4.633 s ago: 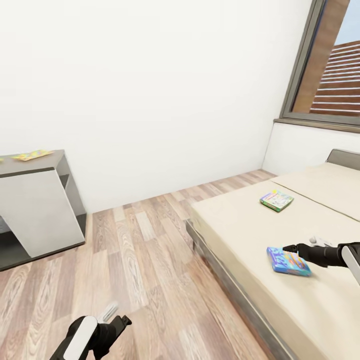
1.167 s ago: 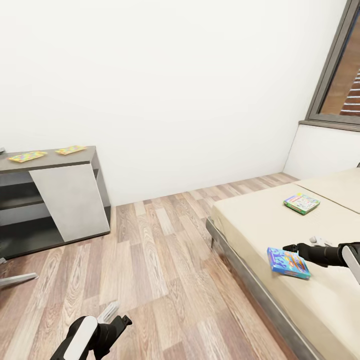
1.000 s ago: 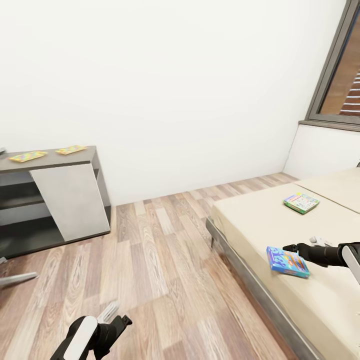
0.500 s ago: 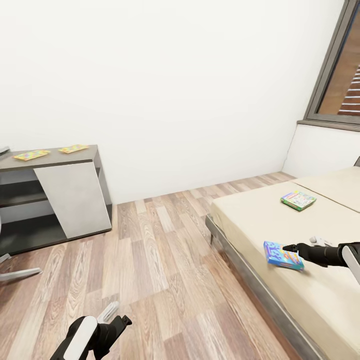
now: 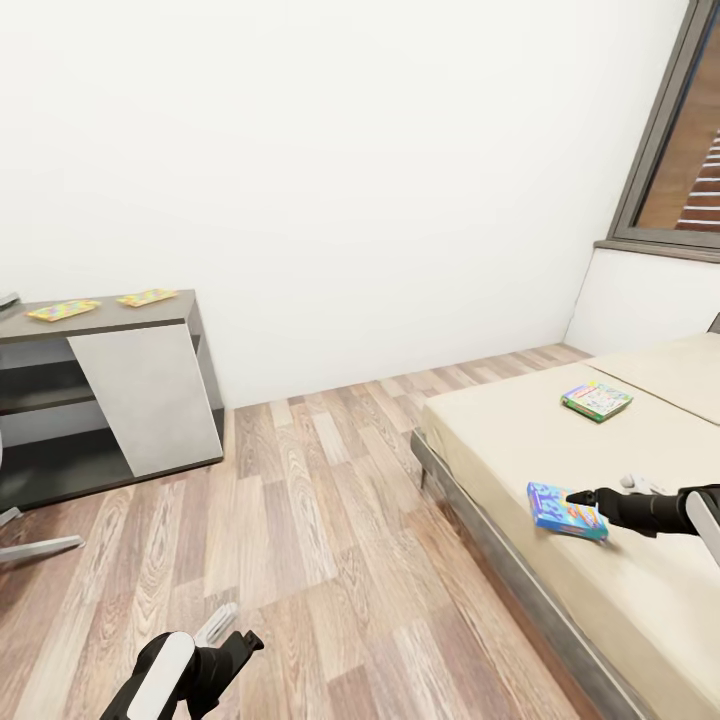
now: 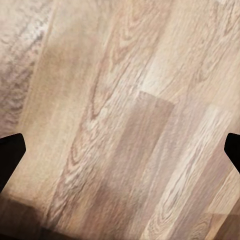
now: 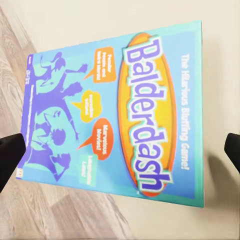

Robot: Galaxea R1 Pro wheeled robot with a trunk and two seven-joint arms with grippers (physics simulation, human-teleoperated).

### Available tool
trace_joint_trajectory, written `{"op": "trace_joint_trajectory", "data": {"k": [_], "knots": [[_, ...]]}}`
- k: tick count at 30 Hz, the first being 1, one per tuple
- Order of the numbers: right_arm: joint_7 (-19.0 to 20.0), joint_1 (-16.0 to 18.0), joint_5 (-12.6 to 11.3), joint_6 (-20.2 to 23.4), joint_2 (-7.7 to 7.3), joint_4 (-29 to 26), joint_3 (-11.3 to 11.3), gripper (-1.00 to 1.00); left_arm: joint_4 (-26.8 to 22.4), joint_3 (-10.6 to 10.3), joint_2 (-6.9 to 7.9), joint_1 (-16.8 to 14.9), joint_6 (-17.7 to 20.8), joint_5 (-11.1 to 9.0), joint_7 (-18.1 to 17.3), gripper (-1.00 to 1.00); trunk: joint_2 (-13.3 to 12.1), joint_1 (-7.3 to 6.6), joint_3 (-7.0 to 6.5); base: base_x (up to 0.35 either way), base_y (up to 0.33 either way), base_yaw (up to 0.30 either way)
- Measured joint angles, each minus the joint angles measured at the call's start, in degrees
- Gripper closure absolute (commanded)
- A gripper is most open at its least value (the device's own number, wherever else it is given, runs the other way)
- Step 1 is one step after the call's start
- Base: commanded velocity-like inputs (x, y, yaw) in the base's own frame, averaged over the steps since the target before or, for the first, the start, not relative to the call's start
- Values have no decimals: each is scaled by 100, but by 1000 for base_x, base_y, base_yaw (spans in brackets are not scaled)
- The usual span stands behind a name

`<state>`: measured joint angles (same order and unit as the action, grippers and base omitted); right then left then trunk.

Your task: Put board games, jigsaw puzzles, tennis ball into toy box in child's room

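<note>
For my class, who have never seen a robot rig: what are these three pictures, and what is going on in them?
These are simulator renders from a two-armed wheeled robot. The head camera looks down over a bedroom. Two board games lie on the bed: a blue board game near its edge and a green-edged one farther back. The right gripper reaches at the blue game, open, holding nothing; its wrist camera shows the cover, "Balderdash". The left gripper hangs open over the wooden floor. Two jigsaw puzzles lie on the dark table.
</note>
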<state>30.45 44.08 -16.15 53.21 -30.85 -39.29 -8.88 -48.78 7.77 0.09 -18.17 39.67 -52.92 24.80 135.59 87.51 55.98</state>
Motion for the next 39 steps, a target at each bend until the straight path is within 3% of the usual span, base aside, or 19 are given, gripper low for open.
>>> {"op": "trace_joint_trajectory", "data": {"k": [39], "knots": [[-3,0,-11,66,7,81,-18,-100,0,0,0,0,0,0,0,-100,0,0,0,0,0,19]]}}
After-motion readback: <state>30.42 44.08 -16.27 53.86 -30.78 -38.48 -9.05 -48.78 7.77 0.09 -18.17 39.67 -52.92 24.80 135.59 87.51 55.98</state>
